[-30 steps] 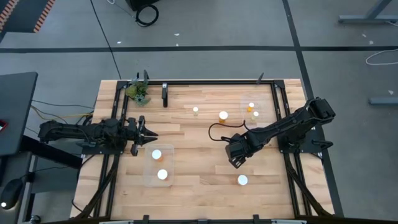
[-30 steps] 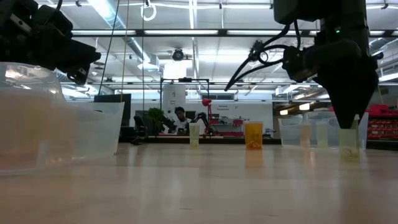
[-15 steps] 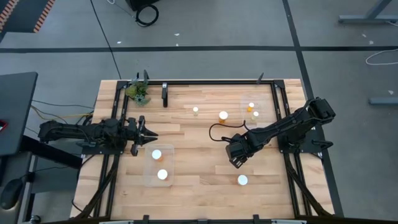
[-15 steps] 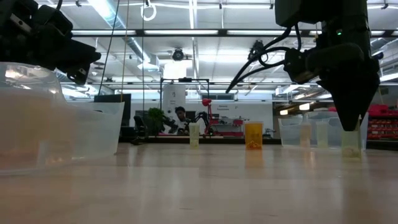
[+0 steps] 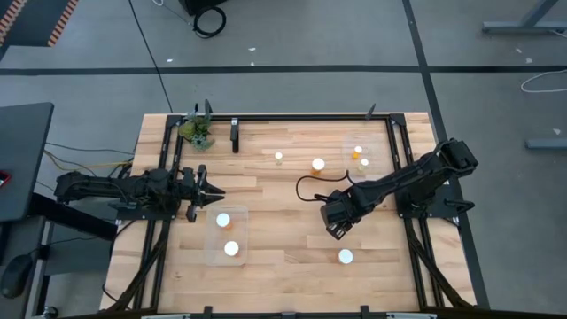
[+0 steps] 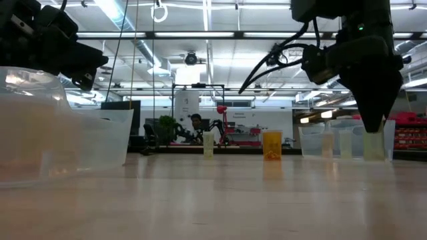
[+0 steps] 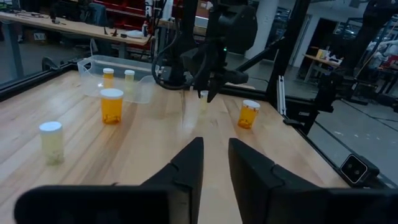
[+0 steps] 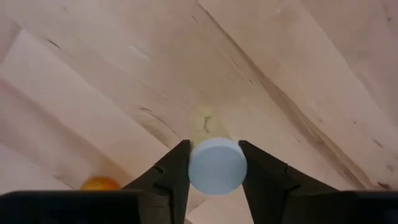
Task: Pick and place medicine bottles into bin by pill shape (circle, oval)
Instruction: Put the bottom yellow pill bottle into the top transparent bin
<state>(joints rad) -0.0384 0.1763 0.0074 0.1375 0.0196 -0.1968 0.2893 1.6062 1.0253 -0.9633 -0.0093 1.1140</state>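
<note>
My right gripper (image 5: 334, 228) is right of the table's middle, shut on a small pale bottle with a white cap (image 8: 216, 165). The bottle also shows in the low view (image 6: 373, 145). An orange bottle (image 5: 345, 257) stands near the front edge. A pale bottle (image 5: 278, 157) and an orange one (image 5: 318, 165) stand farther back. Two bottles (image 5: 358, 152) are in the clear right bin (image 5: 347, 142), and two more (image 5: 223, 220) are in the clear left bin (image 5: 211, 257). My left gripper (image 7: 215, 168) waits at the table's left, empty, its fingers a narrow gap apart. My right gripper pinches the bottle at its white cap (image 8: 196, 167), one finger on each side. The fingers come from above, pointing down. The bottle hangs upright below the fingers (image 6: 375, 123), its base just clear of the table.
A small green plant (image 5: 197, 131) stands at the far left corner. A dark frame rail (image 5: 310, 116) runs along the far edge. Bare wood lies between the two bins. A person shows in the room beyond the table (image 6: 195, 127).
My right gripper has risen a little with the pale bottle. The bottle stood on the table a second ago and now hangs just clear of it, still upright.
</note>
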